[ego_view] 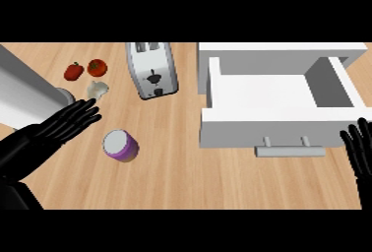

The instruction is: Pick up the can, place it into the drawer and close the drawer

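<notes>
Across the head view, a wooden tabletop (181,177) is filling the frame. Sitting left of centre, at about eight o'clock from the middle, is the can (120,144), purple-sided with a pale top, standing free with bare wood on every side of it. At ten o'clock from the can, the left robot hand (62,125) is lying with its fingers straight and spread apart, the fingertips pointing toward one o'clock, close to the can without touching it. At the view's right edge, near four o'clock, the right robot hand (358,147) is showing fingers up, straight and apart, resting and holding nothing.

The drawer (280,106) is standing pulled out at two o'clock, its white interior showing nothing inside, its front panel and grey handle (291,147) facing six o'clock. A wide strip of open wood is running between the can and the drawer's left wall, and more is lying below the handle toward the lower edge.

At twelve o'clock from the can, a silver toaster (151,69) is lying tilted. A red bell pepper and a red tomato are sitting near the upper left, with a pale garlic bulb (97,89) just below them, near the left robot hand's fingertips. A large grey appliance (25,93) is crowding the left edge at ten o'clock.
</notes>
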Controlling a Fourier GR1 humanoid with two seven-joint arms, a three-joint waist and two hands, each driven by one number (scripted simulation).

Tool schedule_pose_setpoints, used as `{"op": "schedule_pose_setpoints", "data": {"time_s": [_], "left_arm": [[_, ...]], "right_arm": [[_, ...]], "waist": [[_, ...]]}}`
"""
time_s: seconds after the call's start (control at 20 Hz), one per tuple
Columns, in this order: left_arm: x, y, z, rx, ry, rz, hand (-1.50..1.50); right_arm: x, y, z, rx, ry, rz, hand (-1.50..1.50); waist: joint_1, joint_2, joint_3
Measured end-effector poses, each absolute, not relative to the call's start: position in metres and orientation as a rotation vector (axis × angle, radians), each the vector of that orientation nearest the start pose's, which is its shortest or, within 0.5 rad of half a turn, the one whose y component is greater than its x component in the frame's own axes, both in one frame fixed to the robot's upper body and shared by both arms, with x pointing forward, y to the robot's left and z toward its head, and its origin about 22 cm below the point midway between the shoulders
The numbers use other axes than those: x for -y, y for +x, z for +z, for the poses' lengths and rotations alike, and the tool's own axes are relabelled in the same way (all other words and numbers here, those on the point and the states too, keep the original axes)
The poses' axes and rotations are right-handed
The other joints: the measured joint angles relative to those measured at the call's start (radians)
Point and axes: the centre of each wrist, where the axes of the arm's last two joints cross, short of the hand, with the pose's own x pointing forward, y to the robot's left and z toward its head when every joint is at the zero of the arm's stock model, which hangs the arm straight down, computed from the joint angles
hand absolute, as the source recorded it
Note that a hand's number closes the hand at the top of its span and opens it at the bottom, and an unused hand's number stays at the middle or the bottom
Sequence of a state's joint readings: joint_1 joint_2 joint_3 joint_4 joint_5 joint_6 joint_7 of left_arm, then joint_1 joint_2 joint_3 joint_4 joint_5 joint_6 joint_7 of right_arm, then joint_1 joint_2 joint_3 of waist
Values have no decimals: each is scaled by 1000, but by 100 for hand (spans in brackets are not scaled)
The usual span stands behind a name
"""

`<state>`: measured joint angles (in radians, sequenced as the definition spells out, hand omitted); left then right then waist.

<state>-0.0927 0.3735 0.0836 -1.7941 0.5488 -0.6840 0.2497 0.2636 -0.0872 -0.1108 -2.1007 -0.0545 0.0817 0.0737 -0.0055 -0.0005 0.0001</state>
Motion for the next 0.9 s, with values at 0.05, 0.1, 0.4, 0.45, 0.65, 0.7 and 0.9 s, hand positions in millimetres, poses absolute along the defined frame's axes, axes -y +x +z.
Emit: {"op": "schedule_pose_setpoints", "data": {"time_s": [0.05, 0.1, 0.4, 0.45, 0.65, 0.7, 0.9], "left_arm": [[-304, 254, 106, 1609, -561, -623, -150], [-300, 252, 102, 1605, -560, -624, -150], [-291, 262, 76, 1594, -547, -631, -150], [-291, 263, 68, 1594, -543, -625, -150], [-294, 266, 53, 1589, -526, -614, -150], [-292, 269, 50, 1589, -520, -609, -150], [-294, 279, 34, 1584, -504, -607, -150]], "right_arm": [[282, 165, 80, 1782, -162, 9, -150], [285, 162, 80, 1781, -167, 8, -150], [289, 164, 79, 1780, -172, 11, -150], [289, 164, 79, 1782, -174, 14, -150], [297, 167, 74, 1784, -178, 18, -150], [297, 164, 77, 1784, -177, 19, -150], [301, 164, 78, 1784, -179, 11, -150]], "waist": [[0, 0, 0], [1, 0, 0], [0, 0, 0], [1, 1, 0], [1, 1, 0], [1, 1, 0], [0, 1, 0]]}}
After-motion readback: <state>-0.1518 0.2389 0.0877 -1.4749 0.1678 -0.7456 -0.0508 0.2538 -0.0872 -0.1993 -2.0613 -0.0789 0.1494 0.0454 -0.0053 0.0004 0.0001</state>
